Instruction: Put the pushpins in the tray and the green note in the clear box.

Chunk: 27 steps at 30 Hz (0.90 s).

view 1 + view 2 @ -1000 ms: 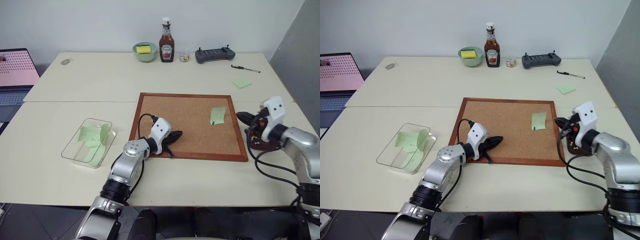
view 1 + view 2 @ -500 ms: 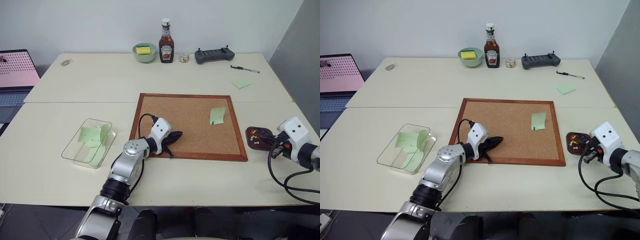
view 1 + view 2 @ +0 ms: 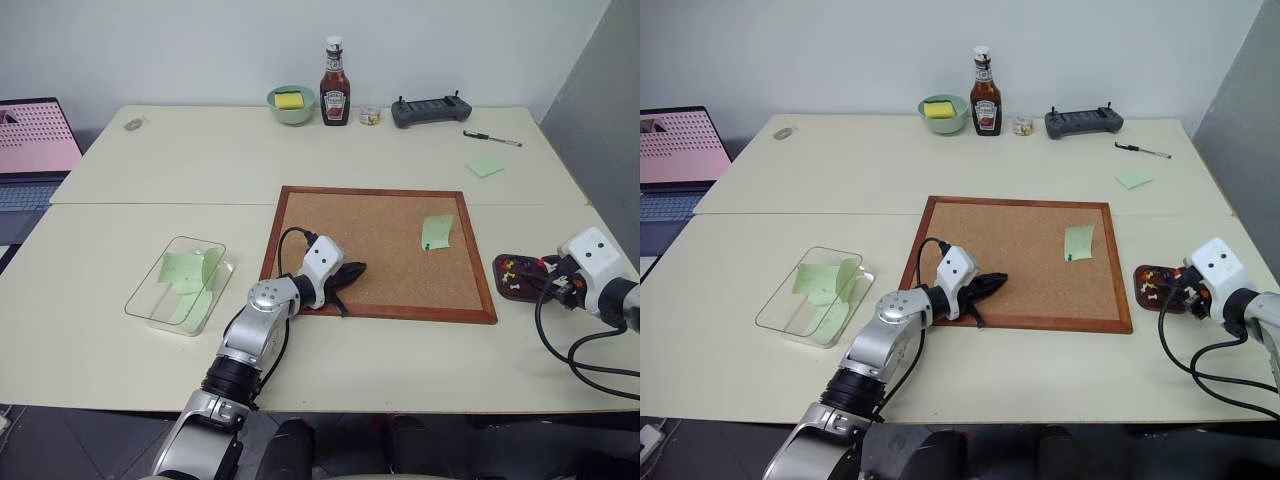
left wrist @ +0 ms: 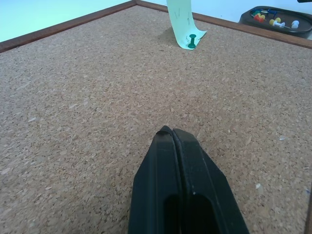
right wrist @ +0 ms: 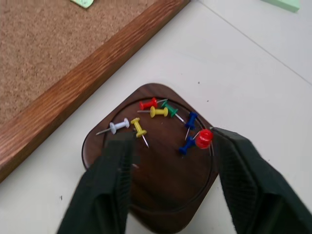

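Note:
A pale green note [image 3: 436, 231] hangs on the corkboard [image 3: 340, 215], held by a green pushpin [image 4: 192, 42]. The dark oval tray [image 5: 165, 180] lies just right of the board and holds several pushpins in red, yellow, green, blue and white. My right gripper [image 5: 173, 139] stands open over the tray, one finger on each side. A red pushpin [image 5: 204, 137] sits at the tip of one finger, by the tray's rim. My left gripper [image 4: 168, 132] is shut and empty, low over the board's near left part. The clear box [image 3: 150, 322] on the left holds green notes.
Along the table's far edge are a ketchup bottle [image 3: 334, 68], a green bowl with a yellow sponge [image 3: 290, 103], a small jar [image 3: 369, 115], a grey controller [image 3: 430, 108] and a pen [image 3: 492, 138]. A loose green note [image 3: 485, 166] lies far right. A laptop [image 3: 30, 150] stands at the left.
My right gripper swung from the board's right edge out to the right, over the tray, and its jaws opened. The left arm has kept still.

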{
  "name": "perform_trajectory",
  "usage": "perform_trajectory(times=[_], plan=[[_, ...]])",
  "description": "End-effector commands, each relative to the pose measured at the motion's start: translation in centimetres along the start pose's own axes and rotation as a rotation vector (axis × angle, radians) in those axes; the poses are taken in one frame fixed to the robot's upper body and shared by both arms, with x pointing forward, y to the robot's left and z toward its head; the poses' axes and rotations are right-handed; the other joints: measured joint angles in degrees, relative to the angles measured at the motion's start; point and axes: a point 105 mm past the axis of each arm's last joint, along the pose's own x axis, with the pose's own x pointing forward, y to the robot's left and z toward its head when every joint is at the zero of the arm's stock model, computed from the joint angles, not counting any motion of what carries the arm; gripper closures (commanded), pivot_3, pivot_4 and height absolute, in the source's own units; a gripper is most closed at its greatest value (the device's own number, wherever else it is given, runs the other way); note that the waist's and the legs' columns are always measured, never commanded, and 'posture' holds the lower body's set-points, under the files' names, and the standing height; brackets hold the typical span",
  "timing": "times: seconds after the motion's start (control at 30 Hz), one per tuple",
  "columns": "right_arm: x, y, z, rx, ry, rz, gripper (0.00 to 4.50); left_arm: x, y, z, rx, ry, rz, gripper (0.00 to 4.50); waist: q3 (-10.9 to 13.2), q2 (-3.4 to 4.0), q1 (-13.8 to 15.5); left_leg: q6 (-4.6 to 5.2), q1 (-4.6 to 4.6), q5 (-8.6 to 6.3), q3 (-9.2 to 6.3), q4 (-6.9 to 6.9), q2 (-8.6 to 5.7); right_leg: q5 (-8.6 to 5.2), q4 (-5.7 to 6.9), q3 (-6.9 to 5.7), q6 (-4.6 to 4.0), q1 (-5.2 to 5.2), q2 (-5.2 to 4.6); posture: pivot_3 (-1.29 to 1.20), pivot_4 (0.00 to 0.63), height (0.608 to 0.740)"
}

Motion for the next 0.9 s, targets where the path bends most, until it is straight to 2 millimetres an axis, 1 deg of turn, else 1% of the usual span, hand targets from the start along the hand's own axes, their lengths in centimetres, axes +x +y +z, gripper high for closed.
perform_trajectory(times=[0.03, 0.17, 0.27, 0.37, 0.43, 0.5, 0.57, 0.73, 0.83, 0.9], plan=[[-0.6, -0.3, 0.8, 0.007, -0.023, 0.0, 1.94, 0.3, -0.6, -1.3, -0.024, 0.046, -0.021, 4.5, 0.0, 0.0, 0.0, 0.0, 0.0, 0.0, 0.0, 0.0, 0.0, 0.0, 0.0, 0.0, 0.0, 0.0, 0.0, 0.0, 0.15, 0.74], [-0.7, 0.3, 0.8, 0.02, -0.018, 0.04, 1.94, 0.4, -0.6, -1.3, -0.023, 0.044, -0.022, 4.5, 0.0, 0.0, 0.01, 0.0, 0.0, 0.0, 0.0, 0.0, 0.0, 0.0, 0.0, 0.01, 0.0, 0.0, 0.0, 0.0, 0.15, 0.74], [-0.6, 0.2, 0.8, 0.02, -0.022, 0.027, 1.94, 0.4, -0.6, -1.3, -0.022, 0.044, -0.022, 4.5, 0.0, 0.0, 0.05, 0.0, 0.0, 0.0, 0.0, 0.0, 0.0, 0.0, 0.0, 0.0, 0.0, 0.01, 0.0, 0.0, 0.15, 0.74], [-0.6, 0.0, 1.9, 0.035, -0.074, 0.024, 1.94, 0.4, -0.5, -1.3, -0.022, 0.044, -0.02, 4.5, 0.0, 0.01, 0.04, 0.0, 0.0, 0.0, 0.0, 0.01, 0.0, 0.0, -0.01, 0.0, 0.01, 0.02, 0.0, 0.0, 0.15, 0.74], [-0.6, 0.6, 3.2, 0.05, -0.138, 0.066, 1.94, 0.3, -0.5, -1.3, -0.022, 0.045, -0.019, 4.5, 0.0, 0.01, 0.04, 0.0, 0.01, 0.0, 0.0, 0.0, 0.0, 0.0, 0.0, 0.01, 0.01, 0.02, 0.0, 0.0, 0.15, 0.74], [-0.2, 1.8, 4.6, 0.053, -0.196, 0.122, 1.94, 0.3, -0.5, -1.3, -0.021, 0.045, -0.018, 4.5, 0.0, 0.0, 0.04, 0.0, 0.01, 0.0, 0.0, 0.01, 0.0, 0.0, 0.0, 0.0, 0.01, 0.02, 0.0, 0.0, 0.15, 0.74], [0.5, 3.2, 5.5, 0.056, -0.233, 0.178, 1.94, 0.4, -0.5, -1.3, -0.021, 0.045, -0.019, 4.5, 0.0, 0.0, 0.03, 0.0, 0.01, 0.0, 0.0, 0.01, 0.0, 0.0, 0.0, 0.0, 0.01, 0.02, 0.0, 0.0, 0.15, 0.74], [4.1, 6.7, 7.6, 0.061, -0.305, 0.267, 1.94, 0.6, -0.6, -1.1, -0.02, 0.04, -0.02, 4.5, -0.01, 0.0, -0.03, 0.0, 0.04, 0.0, -0.02, 0.01, 0.01, 0.0, -0.01, -0.02, 0.01, 0.05, 0.01, 0.0, 0.15, 0.74], [6.1, 7.9, 8.2, 0.052, -0.32, 0.291, 1.94, 0.6, -0.5, -1.0, -0.021, 0.037, -0.015, 4.5, 0.0, -0.01, 0.14, 0.0, 0.03, 0.0, -0.03, 0.01, -0.01, 0.01, 0.01, -0.03, 0.01, 0.03, 0.0, 0.0, 0.15, 0.74], [7.4, 8.3, 8.5, 0.048, -0.327, 0.289, 1.94, 0.4, -0.4, -1.1, -0.021, 0.038, -0.01, 4.5, 0.0, -0.01, 0.19, 0.0, 0.0, 0.0, -0.04, 0.03, -0.03, 0.01, 0.0, -0.03, 0.01, 0.03, -0.01, 0.0, 0.15, 0.74]])
